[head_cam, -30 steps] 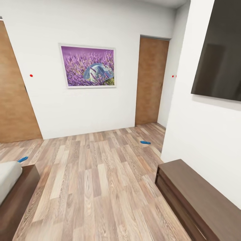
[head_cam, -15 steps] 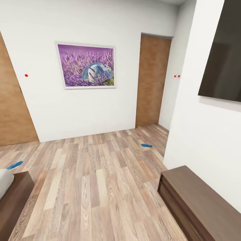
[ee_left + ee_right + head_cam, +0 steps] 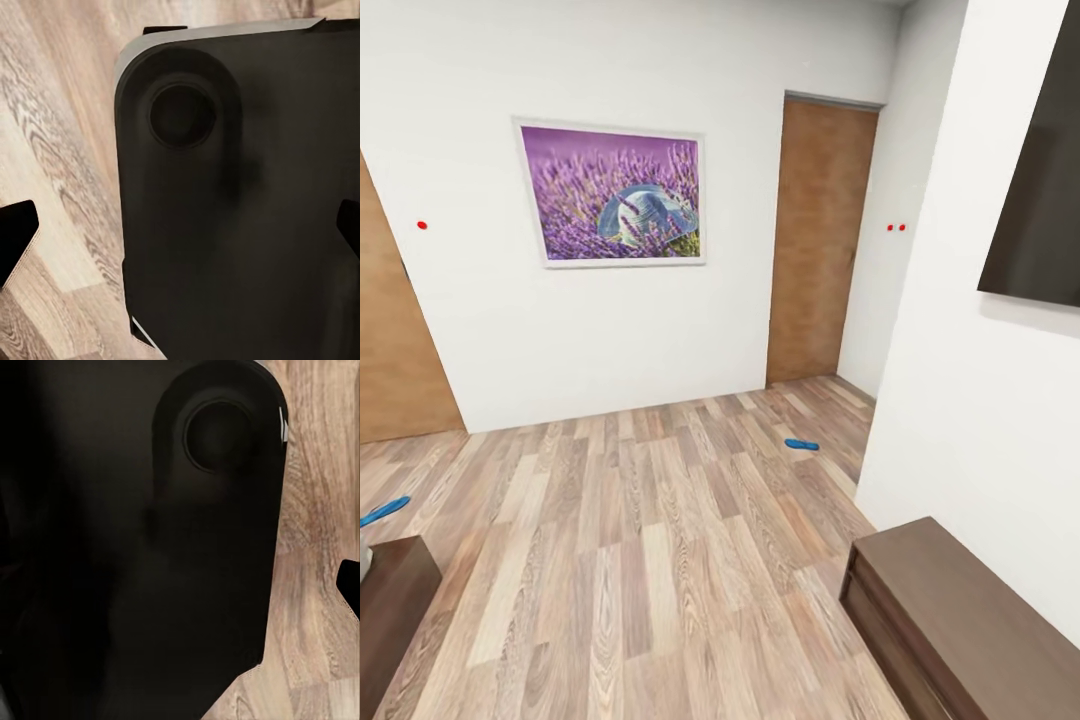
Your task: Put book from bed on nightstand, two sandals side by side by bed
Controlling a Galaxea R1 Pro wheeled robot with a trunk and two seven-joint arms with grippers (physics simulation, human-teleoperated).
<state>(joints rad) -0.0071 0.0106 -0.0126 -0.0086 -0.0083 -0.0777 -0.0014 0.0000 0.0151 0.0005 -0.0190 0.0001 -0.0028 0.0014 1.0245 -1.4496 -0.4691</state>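
Our head has moved forward since a moment ago, so things at the sides have slid outward in the picture; the things in the room have not moved. The bed corner at the near left has almost slipped out of sight, and the dark screen on the right wall shows less.

We start with the biggest things. The bedroom floor (image 3: 660,560) is brown wood planks, and the far wall is white. On that wall hangs a purple flower picture (image 3: 612,194). A brown door (image 3: 820,240) stands at the far right. The dark screen (image 3: 1040,190) hangs on the right wall. Below it, near us on the right, is a long dark dresser (image 3: 960,630). At the near left we see just a corner of the bed (image 3: 395,600).

Now the small things. One blue sandal (image 3: 801,444) lies on the floor far off, near the door. The other blue sandal (image 3: 384,512) lies at the far left, just past the bed corner. The two are well apart, so we think that job is not done yet. We think the book job is not settled either.

The wrist views look down at dark robot parts over the floor. The left gripper (image 3: 180,232) shows dark tips at both edges, wide apart. For the right gripper, one tip shows, so we cannot tell.
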